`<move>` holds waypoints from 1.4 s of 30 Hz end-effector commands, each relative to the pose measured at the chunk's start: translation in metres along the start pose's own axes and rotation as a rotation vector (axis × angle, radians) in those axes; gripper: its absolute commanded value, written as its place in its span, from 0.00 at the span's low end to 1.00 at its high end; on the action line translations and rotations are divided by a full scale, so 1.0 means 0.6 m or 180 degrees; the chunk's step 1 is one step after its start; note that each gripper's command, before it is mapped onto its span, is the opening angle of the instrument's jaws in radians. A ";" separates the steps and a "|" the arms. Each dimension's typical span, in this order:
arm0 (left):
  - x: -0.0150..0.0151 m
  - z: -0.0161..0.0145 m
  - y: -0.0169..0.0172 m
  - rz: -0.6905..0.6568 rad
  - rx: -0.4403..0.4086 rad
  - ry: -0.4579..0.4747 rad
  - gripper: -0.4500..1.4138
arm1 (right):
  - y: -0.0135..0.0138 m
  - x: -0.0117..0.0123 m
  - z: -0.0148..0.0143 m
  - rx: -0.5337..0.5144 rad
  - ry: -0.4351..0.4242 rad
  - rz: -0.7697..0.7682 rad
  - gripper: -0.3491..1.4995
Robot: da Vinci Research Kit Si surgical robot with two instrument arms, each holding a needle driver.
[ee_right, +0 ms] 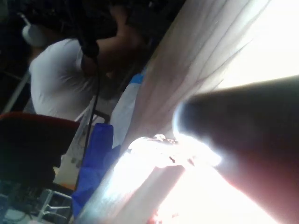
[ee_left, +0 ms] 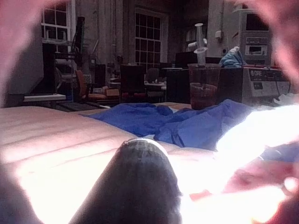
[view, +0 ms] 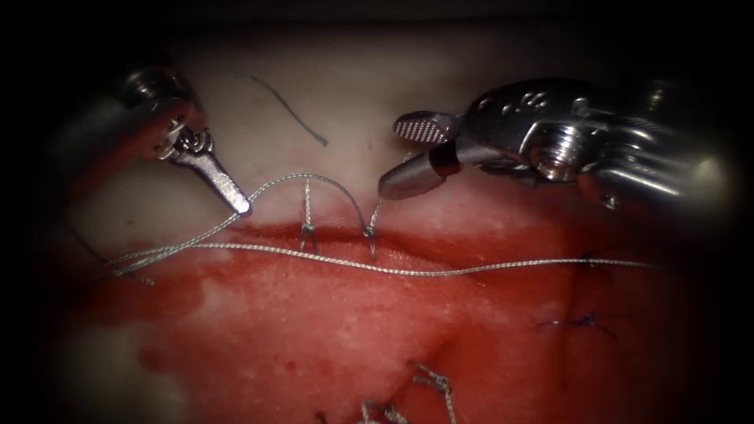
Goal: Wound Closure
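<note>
My left tool [view: 239,204] comes in from the upper left with its jaws shut on the silver thread [view: 408,271]. From that grip the thread arcs right over the tissue [view: 314,330] and enters the cut [view: 338,232] at a stitch [view: 371,239]; a second stitch [view: 306,234] stands just to its left. A long strand lies across the tissue below the cut, from far left to far right. My right tool [view: 400,155] hangs above the cut's right part, jaws open and holding nothing, its lower jaw close over the rising thread. Red fluid [view: 259,283] covers the tissue below the cut.
A short dark thread end [view: 290,110] lies on the pale tissue above the cut. Blue suture knots [view: 585,320] sit at the right. Braided thread ends [view: 432,383] lie at the bottom edge. Dark shafts [ee_left: 135,186] [ee_right: 243,130] show in the wrist views.
</note>
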 end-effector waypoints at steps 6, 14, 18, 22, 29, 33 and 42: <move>0.0021 0.0003 0.0029 0.0093 -0.0386 0.0191 0.00 | -0.0011 -0.0026 0.0044 -0.0058 -0.0020 -0.0396 0.60; 0.0017 0.0002 0.0023 0.0352 -0.0221 0.0169 0.00 | -0.0024 -0.0026 0.0054 -0.0118 -0.0077 -0.0577 0.58; 0.0014 0.0003 0.0022 0.0777 -0.0234 0.0272 0.00 | -0.0032 -0.0026 0.0055 -0.0217 -0.0127 -0.0613 0.58; 0.0006 0.0001 0.0023 0.0920 -0.0125 0.0234 0.00 | -0.0039 -0.0018 0.0059 -0.0348 -0.0313 -0.0718 0.59; 0.0004 0.0005 0.0018 0.0958 -0.0023 0.0169 0.00 | -0.0049 -0.0006 0.0071 -0.0542 -0.0421 -0.0850 0.57; 0.0004 0.0004 0.0019 0.0966 0.0007 0.0150 0.00 | -0.0050 -0.0004 0.0073 -0.0611 -0.0428 -0.0896 0.55; -0.0003 -0.0008 0.0014 0.1006 0.0235 0.0022 0.00 | -0.0048 -0.0004 0.0077 -0.0717 -0.0476 -0.0937 0.55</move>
